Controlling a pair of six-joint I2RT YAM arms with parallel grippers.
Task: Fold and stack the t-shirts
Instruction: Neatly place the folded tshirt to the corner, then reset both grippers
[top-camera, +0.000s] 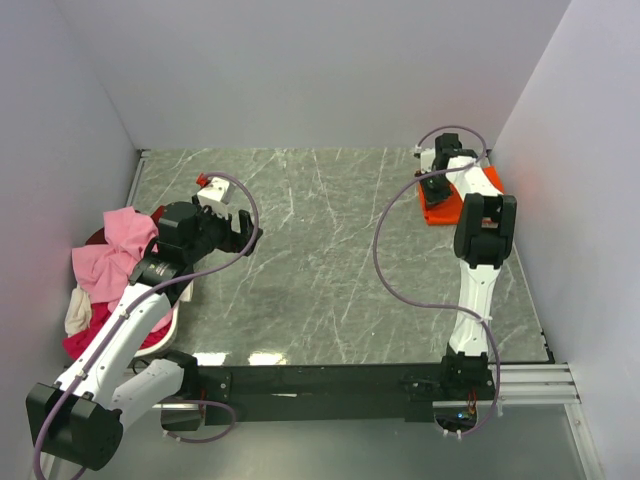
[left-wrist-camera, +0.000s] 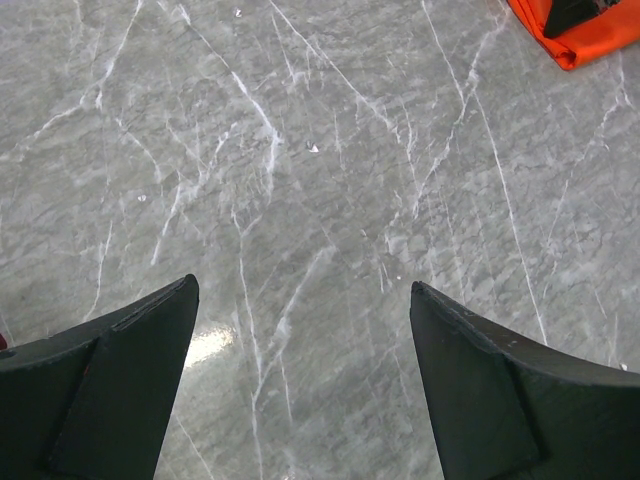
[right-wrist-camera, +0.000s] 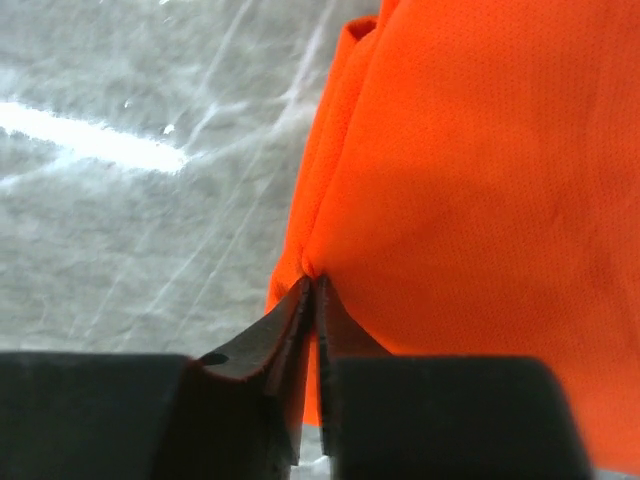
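Grey marble-look tabletop (top-camera: 320, 270), plain pale walls all round. The right gripper (right-wrist-camera: 315, 287) has its black jaws pinched together on a fold edge of the bright orange cotton t-shirt (right-wrist-camera: 480, 150), which lies folded flat right under and ahead of its fingertips. The left gripper (left-wrist-camera: 302, 290) hangs wide open over bare table, holding nothing. The heap of pink, magenta and cream tees (top-camera: 105, 265) sits to its left, off its outer side. Imo that fabric is light and floppy, so a thin pinch could slip. Grabbing through several layers near a corner looks safer.
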